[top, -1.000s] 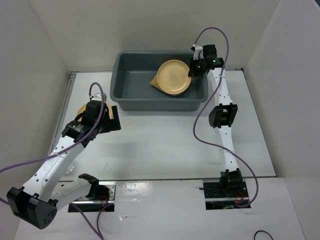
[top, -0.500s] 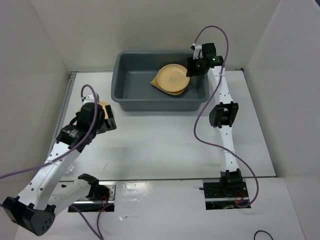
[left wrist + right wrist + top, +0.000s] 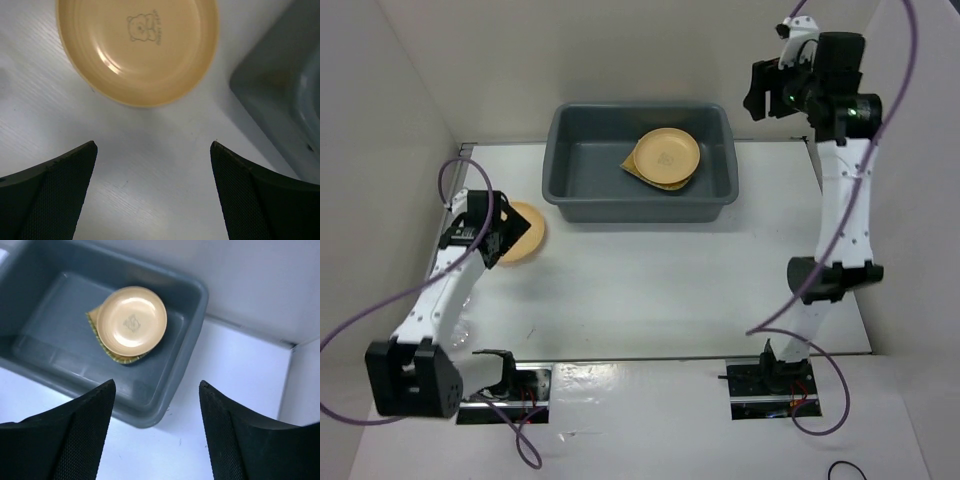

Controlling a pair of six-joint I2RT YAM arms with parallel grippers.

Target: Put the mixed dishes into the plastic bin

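The grey plastic bin [image 3: 560,150] stands at the back of the table. Inside it one yellow-orange plate [image 3: 667,157] lies on the bamboo-slat tray [image 3: 629,168]. My right gripper [image 3: 761,95] hangs high above the bin's right end, open and empty; its wrist view looks down on the bin [image 3: 197,300], the plate [image 3: 131,321] and the tray's edge [image 3: 120,358]. A second plate [image 3: 523,232] lies on the table left of the bin. My left gripper [image 3: 503,236] hovers at its near-left edge, open, with the plate [image 3: 137,45] just ahead of the fingertips [image 3: 90,150].
The bin's grey corner [image 3: 280,95] is close to the right of the left gripper. White walls enclose the table on the left, back and right. The right arm's purple cable loops near the right wall [image 3: 910,60].
My right gripper opened, left the plate on the tray in the bin and rose up and to the right. My left arm swung back left, uncovering the plate on the table.
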